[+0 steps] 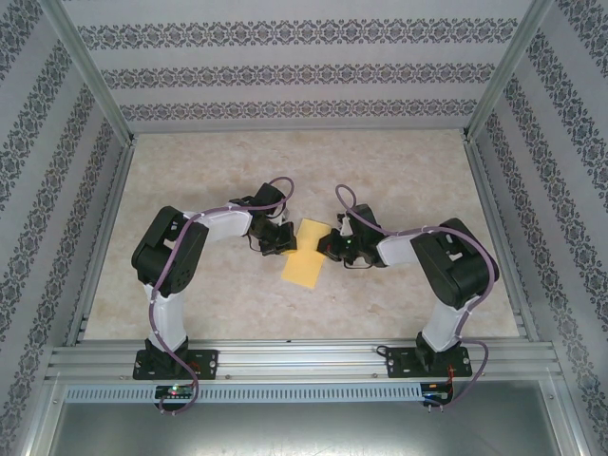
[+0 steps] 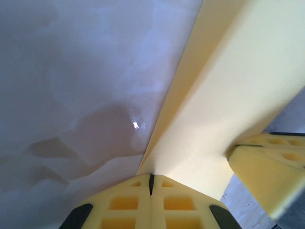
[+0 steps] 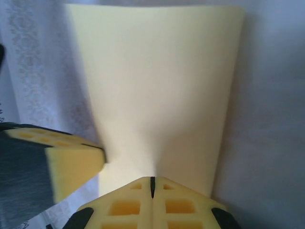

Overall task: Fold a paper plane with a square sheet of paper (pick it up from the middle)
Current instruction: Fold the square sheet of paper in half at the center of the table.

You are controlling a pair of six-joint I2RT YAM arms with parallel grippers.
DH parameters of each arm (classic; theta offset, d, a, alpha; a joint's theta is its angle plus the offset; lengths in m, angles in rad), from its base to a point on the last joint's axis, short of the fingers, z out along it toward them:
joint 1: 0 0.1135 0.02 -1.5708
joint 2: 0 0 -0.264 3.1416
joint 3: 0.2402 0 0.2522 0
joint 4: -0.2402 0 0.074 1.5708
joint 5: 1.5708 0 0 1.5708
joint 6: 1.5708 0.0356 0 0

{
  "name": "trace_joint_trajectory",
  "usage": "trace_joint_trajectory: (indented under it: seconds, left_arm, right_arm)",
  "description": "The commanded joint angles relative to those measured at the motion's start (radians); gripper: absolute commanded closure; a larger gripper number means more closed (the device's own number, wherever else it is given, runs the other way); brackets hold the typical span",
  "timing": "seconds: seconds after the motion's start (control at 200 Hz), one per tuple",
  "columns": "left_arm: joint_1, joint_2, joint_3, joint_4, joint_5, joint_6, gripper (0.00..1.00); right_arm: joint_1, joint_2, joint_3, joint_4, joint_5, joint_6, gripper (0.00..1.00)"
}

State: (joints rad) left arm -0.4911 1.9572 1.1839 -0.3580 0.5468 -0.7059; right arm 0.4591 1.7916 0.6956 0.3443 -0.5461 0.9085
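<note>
Across the pale marbled table [image 1: 399,180], walled by patterned panels [image 1: 285,71], the left arm [image 1: 176,252] and right arm [image 1: 451,261] bend inward towards each other at the middle. Between them sits the square sheet of paper [image 1: 304,255], yellow and showing from above as a rectangle. Whether it rests on the table or hangs just off it cannot be told. The left gripper [image 1: 280,243] has its jaws pressed together on the sheet's left edge, and the right gripper [image 1: 334,245] pinches the right edge likewise. In the left wrist view the sheet's far end is cut off, and a shaded strip along one edge may be a fold. The pinched margins are hidden inside the jaws.
</note>
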Motion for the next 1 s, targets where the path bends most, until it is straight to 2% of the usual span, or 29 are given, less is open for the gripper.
trace_joint_trajectory:
  seconds: [0.0, 0.345, 0.54, 0.829, 0.999]
  left_arm:
    - [-0.009, 0.056, -0.053, -0.104, -0.097, 0.023, 1.00]
    - [-0.009, 0.053, -0.053, -0.107, -0.097, 0.025, 1.00]
    - [-0.009, 0.053, -0.056, -0.105, -0.099, 0.025, 1.00]
    - [-0.009, 0.053, -0.056, -0.113, -0.105, 0.031, 1.00]
    - [-0.009, 0.051, -0.060, -0.120, -0.116, 0.038, 1.00]
  right_arm:
    - [-0.010, 0.035, -0.028, 0.008, 0.021, -0.018, 0.94]
    - [-0.029, -0.110, 0.041, -0.036, -0.050, -0.030, 0.93]
    - [-0.045, -0.048, 0.045, -0.012, -0.070, -0.030, 0.93]
    - [-0.059, 0.070, 0.040, -0.031, -0.015, -0.014, 0.93]
    - [-0.059, 0.014, 0.053, -0.039, -0.046, 0.013, 0.92]
